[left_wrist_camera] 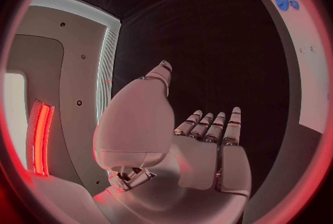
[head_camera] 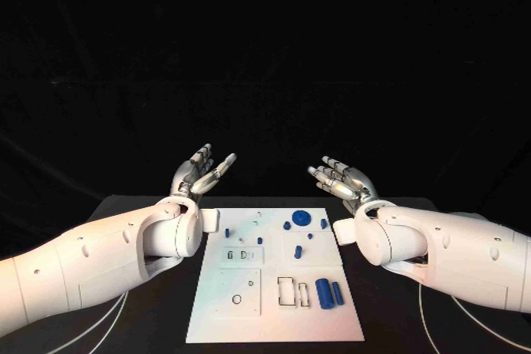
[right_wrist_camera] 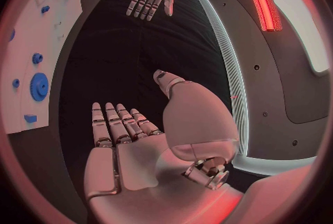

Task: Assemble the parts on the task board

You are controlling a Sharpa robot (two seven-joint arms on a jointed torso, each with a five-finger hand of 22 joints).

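Black table (head_camera: 133, 323) carries the white task board (head_camera: 277, 323), which lies lengthwise between the two arms, its near end close to the bottom of the head view. White left arm (head_camera: 89, 262) enters from the left and overlaps the board's left edge at the wrist; white right arm (head_camera: 453, 254) enters from the right and stands just beside the board's right edge. Left hand (head_camera: 202, 172) is raised beyond the board's far end, fingers spread and extended, holding nothing; the left wrist view confirms a bare palm. Right hand (head_camera: 343, 181) is likewise raised past the far right corner, fingers apart and slightly curved, holding nothing; its wrist view shows the palm bare. The hands are well apart and touch neither board nor parts. On the board: a blue toothed gear (head_camera: 301, 216) near the far end, its teeth clear only in the right wrist view. Next, two blue cylinders (head_camera: 324, 292) lie side by side at the near right, beside rectangular outlined slots (head_camera: 287, 289). Smaller blue pieces (head_camera: 298, 252) sit scattered across the far half; their shapes are too small to make out. A small recessed block (head_camera: 240, 255) at mid-left holds items I cannot identify. An oval hole (head_camera: 237, 299) marks the near-left panel.
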